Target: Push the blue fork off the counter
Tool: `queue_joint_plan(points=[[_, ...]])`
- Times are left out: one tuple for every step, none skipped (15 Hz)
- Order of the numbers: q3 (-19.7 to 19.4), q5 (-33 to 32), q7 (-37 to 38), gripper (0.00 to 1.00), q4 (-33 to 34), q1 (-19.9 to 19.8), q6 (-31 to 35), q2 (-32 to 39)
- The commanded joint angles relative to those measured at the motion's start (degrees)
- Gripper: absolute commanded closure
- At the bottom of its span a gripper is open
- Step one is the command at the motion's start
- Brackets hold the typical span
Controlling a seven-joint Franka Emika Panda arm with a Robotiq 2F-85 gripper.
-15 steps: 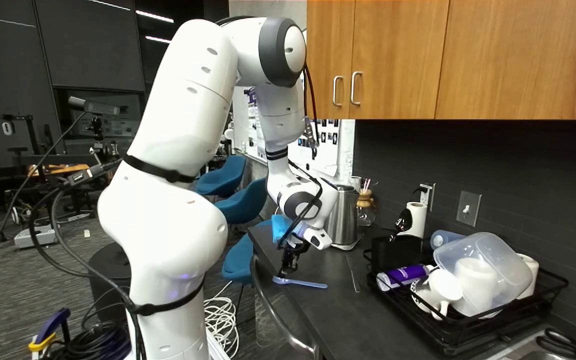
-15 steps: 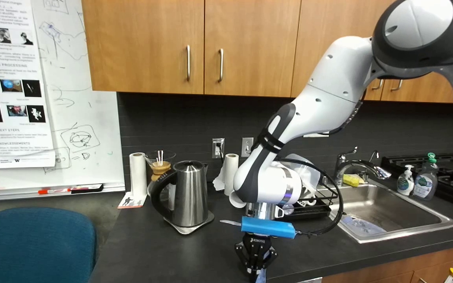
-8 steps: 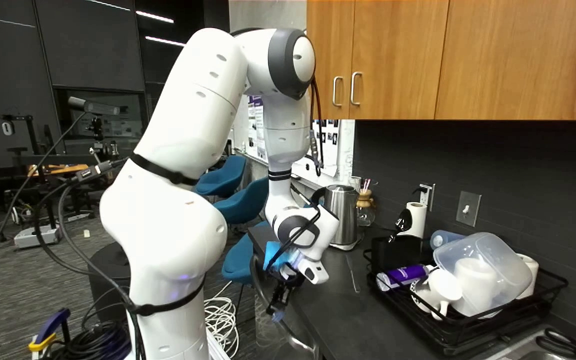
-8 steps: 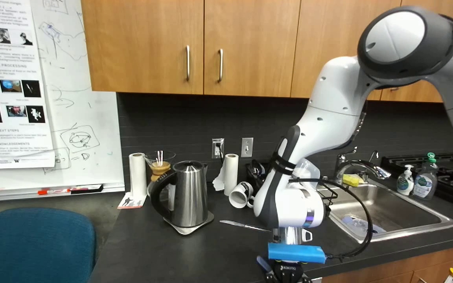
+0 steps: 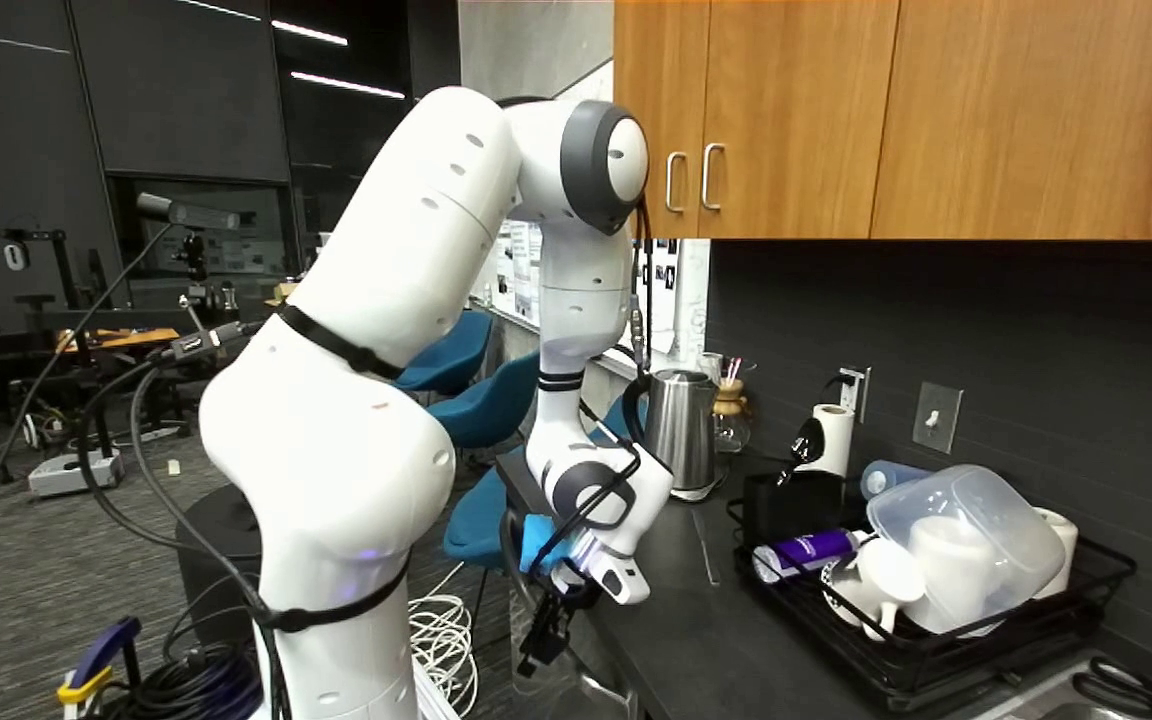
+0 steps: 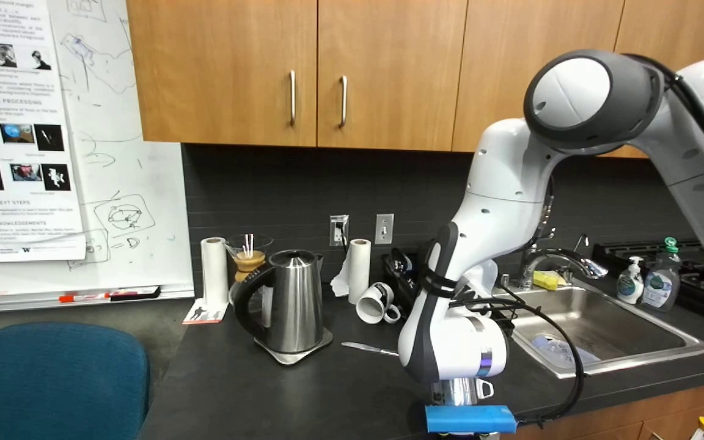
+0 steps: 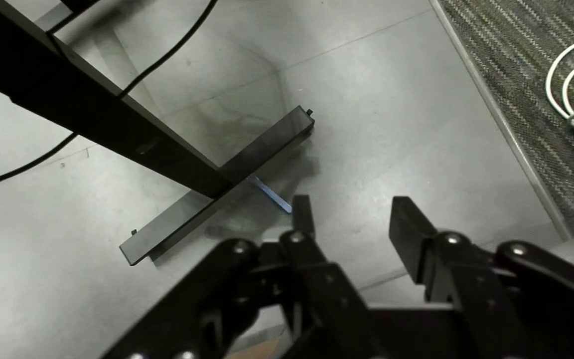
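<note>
Grey floor bears blue fork, well below parted fingers.

White arm, black straps, blue wrap; black hand, silver screws.

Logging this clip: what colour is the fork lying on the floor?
Muted blue. The fork shows best in the wrist view.

between my fingers i see free floor. at left in the wrist view, a dark post with its foot obstructs; on the counter, a kettle does.
</note>
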Motion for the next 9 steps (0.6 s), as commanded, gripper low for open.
queue_joint_plan(points=[[0.3, -0.6, 0.4, 0.47, 0.4, -0.3, -0.1, 0.3], [0.3, -0.6, 0.4, 0.43, 0.6, -0.2, -0.1, 0.4], [0.3, -0.6, 0.4, 0.42, 0.6, -0.2, -0.1, 0.4], [0.3, -0.6, 0.4, 0.42, 0.6, -0.2, -0.1, 0.4], [0.2, -0.6, 0.4, 0.42, 0.6, -0.2, -0.1, 0.4], [0.2, -0.7, 0.4, 0.42, 0.6, -0.2, -0.1, 0.4], [0.4, -0.6, 0.3, 0.17, 0.8, -0.3, 0.0, 0.0], [0.4, -0.8, 0.2, 0.16, 0.8, -0.1, 0.1, -0.7], [0.3, -1.2, 0.5, 0.12, 0.8, 0.2, 0.0, -1.5]])
